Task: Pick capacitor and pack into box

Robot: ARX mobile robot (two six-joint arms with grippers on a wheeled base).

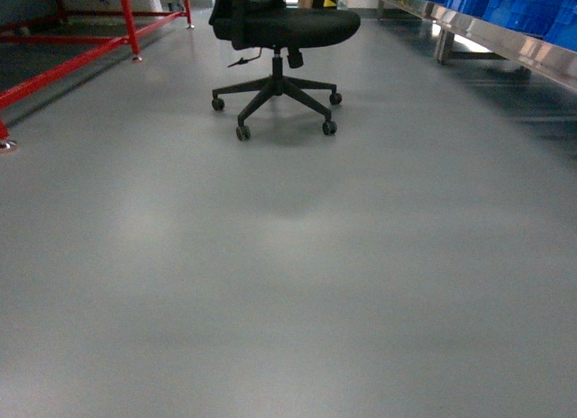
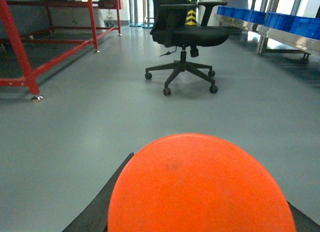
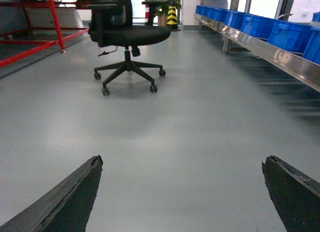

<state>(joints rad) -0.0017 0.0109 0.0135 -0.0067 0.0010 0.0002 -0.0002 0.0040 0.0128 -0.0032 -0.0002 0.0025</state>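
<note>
Open grey floor [image 1: 288, 283] ahead, office chair [image 1: 281, 40] beyond, red frame [image 1: 63, 49] left

Smooth grey floor [image 1: 288, 283]. Black office chair on wheels [image 1: 281, 40] stands on it. Red metal frame legs [image 1: 63, 40] stand on it, left side.

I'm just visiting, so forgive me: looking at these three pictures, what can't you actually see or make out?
- No capacitor appears in the head or right wrist view.
- Left wrist view: an orange dome fills the bottom and hides the left hand.
- Head view: neither arm shows; the office chair loses its back at the top edge.
- Right wrist view: the right hand fingers are cut by the bottom edge; the blue bins contents are hidden.
</note>
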